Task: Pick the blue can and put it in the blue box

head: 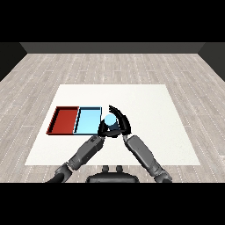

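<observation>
The blue can [110,120] stands just right of the blue box [88,120], the right hand [121,121] curling around it; the left hand [103,130] touches below, its fingers unclear; the can seems light, stiff, perhaps slippery, best held at its sides.

**One view from the head, looking down and forward**

A single camera sits at the robot's head, tilted down and facing forward across the white surface [145,110]. It stands far enough back to take in the whole surface and the wooden floor [110,66] beyond. Both forearms enter from the lower corners. No second view shares the scene.
</observation>
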`<action>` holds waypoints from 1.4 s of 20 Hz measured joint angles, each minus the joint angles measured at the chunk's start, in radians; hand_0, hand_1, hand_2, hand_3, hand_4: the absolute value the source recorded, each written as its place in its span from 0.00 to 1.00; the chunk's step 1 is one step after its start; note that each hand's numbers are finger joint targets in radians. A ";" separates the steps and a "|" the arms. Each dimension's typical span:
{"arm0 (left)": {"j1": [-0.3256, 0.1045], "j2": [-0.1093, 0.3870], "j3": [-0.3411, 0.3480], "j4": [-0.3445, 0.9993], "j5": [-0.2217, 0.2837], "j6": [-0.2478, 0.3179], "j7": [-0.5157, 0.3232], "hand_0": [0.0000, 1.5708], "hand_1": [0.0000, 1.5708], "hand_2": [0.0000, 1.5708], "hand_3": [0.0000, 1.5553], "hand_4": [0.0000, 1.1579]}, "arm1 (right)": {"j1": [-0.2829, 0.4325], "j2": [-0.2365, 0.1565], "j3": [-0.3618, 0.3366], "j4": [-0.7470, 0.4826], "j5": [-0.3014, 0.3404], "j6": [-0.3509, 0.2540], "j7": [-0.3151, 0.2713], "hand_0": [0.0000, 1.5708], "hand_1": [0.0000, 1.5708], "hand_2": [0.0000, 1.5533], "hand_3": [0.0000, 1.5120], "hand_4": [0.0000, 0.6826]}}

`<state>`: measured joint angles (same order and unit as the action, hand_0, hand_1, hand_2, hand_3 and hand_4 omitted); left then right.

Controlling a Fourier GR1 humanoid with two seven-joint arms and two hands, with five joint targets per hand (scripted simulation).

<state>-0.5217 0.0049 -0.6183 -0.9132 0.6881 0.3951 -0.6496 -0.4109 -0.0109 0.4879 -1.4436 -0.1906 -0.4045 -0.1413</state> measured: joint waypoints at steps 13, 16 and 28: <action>0.005 0.032 0.097 -0.009 -0.095 0.033 0.036 1.00 1.00 1.00 0.99 0.99 | 0.129 -0.037 -0.198 -0.168 -0.101 0.102 -0.061 0.00 0.00 0.00 0.00 0.00; -0.023 0.075 0.123 0.003 -0.115 0.038 0.064 1.00 1.00 1.00 0.97 0.99 | 0.170 -0.057 -0.272 -0.206 -0.152 0.119 -0.075 0.00 0.00 0.00 0.00 0.00; -0.123 0.272 0.185 0.191 -0.232 0.101 0.259 1.00 1.00 1.00 0.95 0.89 | 0.293 -0.078 -0.382 -0.212 -0.246 0.204 -0.138 0.00 0.00 0.00 0.00 0.00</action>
<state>-0.6448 0.2772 -0.4329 -0.7220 0.4561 0.4962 -0.3902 -0.1179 -0.0886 0.1058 -1.6558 -0.4369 -0.2005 -0.2797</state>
